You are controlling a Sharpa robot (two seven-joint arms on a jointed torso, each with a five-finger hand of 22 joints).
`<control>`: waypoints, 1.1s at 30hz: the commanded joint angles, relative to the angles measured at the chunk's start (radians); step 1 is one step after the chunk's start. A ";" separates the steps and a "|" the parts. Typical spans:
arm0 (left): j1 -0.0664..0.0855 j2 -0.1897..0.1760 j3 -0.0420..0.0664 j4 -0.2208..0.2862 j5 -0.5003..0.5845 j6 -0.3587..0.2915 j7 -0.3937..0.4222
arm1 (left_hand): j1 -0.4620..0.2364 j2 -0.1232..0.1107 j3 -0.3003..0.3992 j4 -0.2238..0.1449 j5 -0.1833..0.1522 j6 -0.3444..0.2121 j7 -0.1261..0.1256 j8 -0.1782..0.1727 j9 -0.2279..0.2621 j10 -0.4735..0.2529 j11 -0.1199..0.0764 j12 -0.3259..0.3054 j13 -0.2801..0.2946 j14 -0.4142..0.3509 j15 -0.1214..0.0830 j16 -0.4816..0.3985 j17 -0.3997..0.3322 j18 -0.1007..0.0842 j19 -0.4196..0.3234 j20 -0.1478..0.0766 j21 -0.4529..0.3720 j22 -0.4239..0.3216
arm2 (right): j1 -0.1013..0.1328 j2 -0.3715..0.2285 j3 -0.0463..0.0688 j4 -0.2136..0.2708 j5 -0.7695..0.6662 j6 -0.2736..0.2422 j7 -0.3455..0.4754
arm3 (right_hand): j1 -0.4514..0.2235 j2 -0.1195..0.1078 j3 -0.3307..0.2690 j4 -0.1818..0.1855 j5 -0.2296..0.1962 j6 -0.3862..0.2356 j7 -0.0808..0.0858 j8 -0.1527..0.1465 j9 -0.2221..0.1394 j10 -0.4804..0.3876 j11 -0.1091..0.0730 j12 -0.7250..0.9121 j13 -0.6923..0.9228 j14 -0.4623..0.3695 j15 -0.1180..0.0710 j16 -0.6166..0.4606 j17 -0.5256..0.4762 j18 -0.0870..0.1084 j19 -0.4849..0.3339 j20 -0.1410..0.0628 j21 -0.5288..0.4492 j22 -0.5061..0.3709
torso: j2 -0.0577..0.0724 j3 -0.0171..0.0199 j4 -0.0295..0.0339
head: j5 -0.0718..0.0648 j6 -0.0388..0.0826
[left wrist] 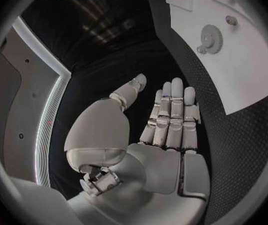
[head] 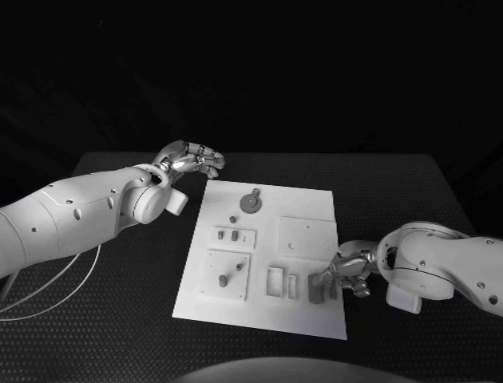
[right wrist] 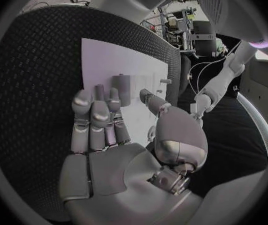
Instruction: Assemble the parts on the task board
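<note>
White plate, the task board (head: pixel 303 255), lying flat in the middle of the black tabletop (head: pixel 436 191), with small grey parts spread over it: a gear (head: pixel 251 202) near the far edge, a pair of small pegs (head: pixel 235 235) in a low block, a pin (head: pixel 223 279) standing in a square block, and several upright pieces (head: pixel 317 289) in a row near the right hand. Judged from this layout, assembly is at an early stage; most parts appear to sit apart in their own places and the square recess (head: pixel 306 237) holds little or nothing, though which pieces are already seated cannot be told. The right hand (head: pixel 350 273) hovers at the board's right edge, just beside the upright pieces; in the right wrist view its fingers (right wrist: pixel 95 117) are curled inward, holding nothing. The left hand (head: pixel 192 159) hangs off the board's far left corner, fingers (left wrist: pixel 171 110) extended side by side, also empty.
</note>
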State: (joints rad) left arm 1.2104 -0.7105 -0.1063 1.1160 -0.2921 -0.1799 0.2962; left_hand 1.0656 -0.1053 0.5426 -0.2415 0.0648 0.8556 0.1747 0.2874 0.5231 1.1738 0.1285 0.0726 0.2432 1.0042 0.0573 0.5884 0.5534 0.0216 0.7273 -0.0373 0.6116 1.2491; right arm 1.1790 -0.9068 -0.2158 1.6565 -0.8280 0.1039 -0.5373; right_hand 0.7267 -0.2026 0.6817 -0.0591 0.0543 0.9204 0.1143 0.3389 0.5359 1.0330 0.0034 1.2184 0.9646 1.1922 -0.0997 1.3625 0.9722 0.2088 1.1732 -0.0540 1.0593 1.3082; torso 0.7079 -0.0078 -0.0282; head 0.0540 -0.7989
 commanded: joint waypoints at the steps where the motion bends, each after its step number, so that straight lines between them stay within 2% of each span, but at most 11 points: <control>1: 0.000 -0.001 0.000 0.004 0.008 0.015 0.010 | -0.008 0.001 -0.007 0.000 -0.004 -0.009 0.000 0.002 -0.001 -0.005 -0.002 -0.002 -0.001 0.003 0.005 -0.006 0.001 0.017 0.003 0.000 -0.006 0.002 | -0.010 0.007 -0.002 -0.004 -0.018 0.003 0.006 | -0.001 -0.001 0.005 -0.008 -0.005 0.003 0.000 0.000 0.002 0.003 0.000 -0.007 0.003 0.006 -0.003 -0.005 0.002 0.053 -0.010 -0.001 0.005 0.017 | 0.001 -0.0010 0.0006 | 0.001 -0.002; 5: 0.000 -0.002 0.000 0.004 0.008 0.015 0.011 | -0.009 0.002 -0.007 0.000 -0.004 -0.009 0.000 0.002 -0.001 -0.005 -0.002 -0.002 -0.001 0.003 0.005 -0.007 0.002 0.017 0.003 0.000 -0.006 0.002 | -0.017 0.018 -0.002 -0.013 -0.027 -0.007 0.009 | 0.000 -0.003 0.008 -0.017 -0.005 0.000 0.002 -0.003 0.002 0.003 0.001 -0.010 0.009 0.006 -0.002 -0.007 0.005 0.053 -0.011 0.000 0.006 0.017 | 0.001 -0.0001 -0.0028 | 0.004 -0.006; 9: 0.000 -0.002 0.000 0.006 0.008 0.017 0.011 | -0.009 0.002 -0.007 0.000 -0.004 -0.009 0.000 0.002 -0.001 -0.005 -0.002 -0.002 -0.001 0.003 0.005 -0.007 0.002 0.017 0.003 0.000 -0.006 0.002 | -0.025 0.033 -0.002 -0.029 -0.035 -0.012 0.018 | 0.001 -0.004 0.009 -0.021 -0.005 0.000 0.002 -0.003 0.003 0.003 0.002 -0.011 0.012 0.006 -0.001 -0.008 0.007 0.053 -0.012 0.000 0.007 0.017 | 0.000 -0.0006 -0.0021 | 0.006 -0.009; 12: 0.000 -0.002 0.000 0.007 0.008 0.018 0.011 | -0.009 0.002 -0.008 0.000 -0.004 -0.009 0.000 0.002 -0.002 -0.005 -0.002 -0.002 -0.001 0.003 0.005 -0.007 0.002 0.017 0.003 0.000 -0.007 0.002 | -0.037 0.049 -0.002 -0.035 -0.043 -0.029 0.028 | 0.001 -0.006 0.010 -0.024 -0.005 -0.001 0.002 -0.004 0.003 0.003 0.002 -0.012 0.014 0.006 -0.001 -0.009 0.008 0.053 -0.012 0.001 0.007 0.016 | 0.000 -0.0005 -0.0020 | 0.006 -0.009; 17: 0.000 -0.002 0.000 0.003 0.008 0.021 0.010 | -0.011 0.002 -0.009 0.000 -0.005 -0.009 0.000 0.002 -0.002 -0.006 -0.002 -0.002 -0.001 0.003 0.005 -0.008 0.003 0.017 0.003 0.000 -0.007 0.003 | -0.045 0.072 -0.002 -0.046 -0.053 -0.063 0.039 | 0.001 -0.010 0.011 -0.028 -0.005 -0.001 0.003 -0.004 0.003 0.003 0.002 -0.014 0.017 0.006 -0.001 -0.010 0.009 0.053 -0.013 0.001 0.008 0.016 | 0.001 0.0006 -0.0010 | 0.010 -0.012; 20: 0.000 -0.004 0.000 0.001 0.008 0.021 0.010 | -0.011 0.002 -0.009 0.000 -0.005 -0.009 0.000 0.002 -0.002 -0.006 -0.002 -0.002 -0.002 0.003 0.005 -0.009 0.004 0.017 0.003 0.000 -0.007 0.003 | -0.045 0.082 -0.002 -0.046 -0.058 -0.087 0.046 | 0.000 -0.014 0.011 -0.029 -0.005 -0.002 0.003 -0.005 0.004 0.003 0.003 -0.015 0.020 0.006 0.000 -0.011 0.011 0.053 -0.013 0.002 0.008 0.016 | 0.000 -0.0012 -0.0012 | 0.012 -0.014; 27: 0.000 -0.005 0.000 0.003 0.008 0.021 0.009 | -0.012 0.002 -0.010 -0.001 -0.005 -0.009 0.000 0.002 -0.002 -0.006 -0.002 -0.002 -0.002 0.004 0.005 -0.009 0.004 0.017 0.003 0.000 -0.008 0.004 | -0.045 0.098 -0.002 -0.046 -0.061 -0.094 0.046 | -0.007 -0.020 0.008 -0.030 -0.006 -0.002 0.004 -0.006 0.005 0.004 0.003 -0.016 0.024 0.007 0.000 -0.012 0.013 0.053 -0.013 0.003 0.009 0.015 | 0.000 -0.0027 -0.0018 | 0.016 -0.017; 33: 0.000 -0.006 0.000 0.004 0.008 0.023 0.008 | -0.012 0.002 -0.010 -0.001 -0.005 -0.010 0.000 0.002 -0.002 -0.006 -0.002 -0.002 -0.002 0.004 0.005 -0.010 0.005 0.018 0.003 0.000 -0.008 0.004 | -0.049 0.115 -0.002 -0.056 -0.061 -0.089 0.038 | -0.015 -0.016 -0.002 -0.034 -0.005 -0.003 0.004 -0.008 0.006 0.005 0.004 -0.019 0.030 0.008 0.001 -0.014 0.016 0.053 -0.013 0.003 0.010 0.014 | 0.000 -0.0023 -0.0014 | 0.017 -0.017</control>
State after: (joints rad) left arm 1.2103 -0.7166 -0.1064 1.1173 -0.2910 -0.1717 0.2950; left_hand 1.0657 -0.1053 0.5372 -0.2416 0.0648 0.8556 0.1748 0.2874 0.5223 1.1738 0.1285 0.0726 0.2425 1.0042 0.0574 0.5846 0.5568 0.0215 0.7273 -0.0373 0.6077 1.2519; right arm 1.1345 -0.7934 -0.2162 1.6030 -0.8745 0.0193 -0.5007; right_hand 0.7190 -0.2186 0.6830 -0.0915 0.0543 0.9197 0.1138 0.3350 0.5442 1.0329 0.0035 1.2029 0.9941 1.1939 -0.0979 1.3544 0.9875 0.2087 1.1657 -0.0535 1.0631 1.3082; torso 0.7076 -0.0096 -0.0296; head 0.0704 -0.8161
